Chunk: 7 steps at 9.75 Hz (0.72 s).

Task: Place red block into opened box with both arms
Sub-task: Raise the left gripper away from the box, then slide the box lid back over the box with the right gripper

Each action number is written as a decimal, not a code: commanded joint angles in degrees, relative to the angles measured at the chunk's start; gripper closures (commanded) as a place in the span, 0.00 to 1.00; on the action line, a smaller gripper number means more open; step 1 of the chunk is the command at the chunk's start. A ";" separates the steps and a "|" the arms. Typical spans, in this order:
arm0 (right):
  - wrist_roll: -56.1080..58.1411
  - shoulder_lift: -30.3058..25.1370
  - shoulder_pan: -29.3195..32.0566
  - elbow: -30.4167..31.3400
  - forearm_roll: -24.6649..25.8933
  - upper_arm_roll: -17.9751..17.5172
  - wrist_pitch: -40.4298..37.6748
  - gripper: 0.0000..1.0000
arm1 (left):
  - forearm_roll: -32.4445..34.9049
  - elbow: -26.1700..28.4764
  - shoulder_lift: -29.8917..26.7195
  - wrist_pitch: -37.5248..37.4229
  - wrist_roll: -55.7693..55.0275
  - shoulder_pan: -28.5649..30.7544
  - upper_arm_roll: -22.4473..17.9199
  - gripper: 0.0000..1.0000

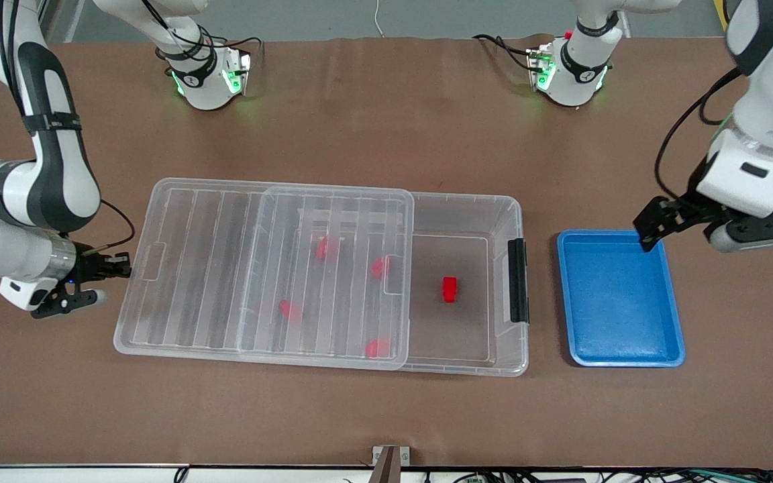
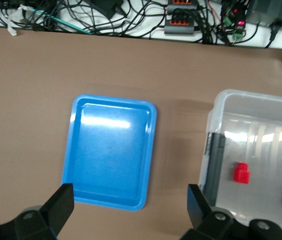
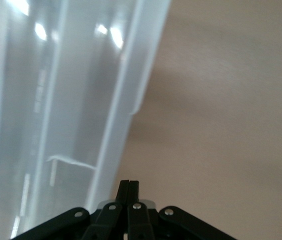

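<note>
one red block [image 1: 449,289] already lies in the box [image 1: 457,365] — right gripper [image 1: 118,266] clenched at its lid [image 1: 262,268] edge, left gripper [image 1: 651,228] released over the blue tray [image 1: 618,355] — next, slide the lid shut.

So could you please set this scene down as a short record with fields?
box: clear bin, partly open at the left arm's end
lid: slid toward the right arm's end, overhanging the box
red block: on the box floor in the uncovered part
other red blocks: four, seen through the lid
tray: blue, beside the box's latch end
right end effector: shut, at the lid's edge
left end effector: open, over the tray
</note>
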State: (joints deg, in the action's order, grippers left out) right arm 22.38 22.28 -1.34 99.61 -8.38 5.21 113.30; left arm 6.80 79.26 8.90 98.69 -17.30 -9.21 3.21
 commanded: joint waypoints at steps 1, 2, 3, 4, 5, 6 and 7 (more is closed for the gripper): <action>0.39 -0.57 -2.69 -0.12 -2.68 0.07 -0.36 1.00 | -3.79 3.52 -3.26 -4.36 4.54 3.13 0.22 0.00; -0.22 -0.48 -4.10 -0.12 -4.69 0.07 -0.36 1.00 | -4.85 4.75 -5.19 -6.21 6.39 3.66 -0.31 0.00; -0.58 0.13 -5.42 -0.38 -5.41 0.07 -0.27 1.00 | -5.12 6.59 -7.13 -7.36 6.93 5.24 -0.31 0.00; -2.58 0.31 -6.91 -0.56 -6.20 -0.02 -0.18 1.00 | -5.91 8.18 -8.54 -8.24 7.98 6.12 -0.31 0.00; -4.78 0.48 -8.75 -0.91 -7.25 -0.02 -0.01 1.00 | -6.18 9.15 -9.77 -10.16 10.51 7.52 -0.22 0.00; -6.89 1.27 -10.51 -1.96 -7.78 -0.02 -0.01 1.00 | -6.79 10.38 -10.91 -10.62 11.84 7.71 -0.22 0.00; -7.69 1.97 -11.57 -2.58 -7.96 -0.02 0.08 1.00 | -6.88 11.52 -11.88 -11.49 11.94 8.23 0.04 0.00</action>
State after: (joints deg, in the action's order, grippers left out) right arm 16.52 22.91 -11.46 98.68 -14.79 4.95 113.38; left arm 0.91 86.20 -0.86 87.67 -6.48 -1.65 2.83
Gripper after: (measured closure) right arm 0.991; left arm 0.000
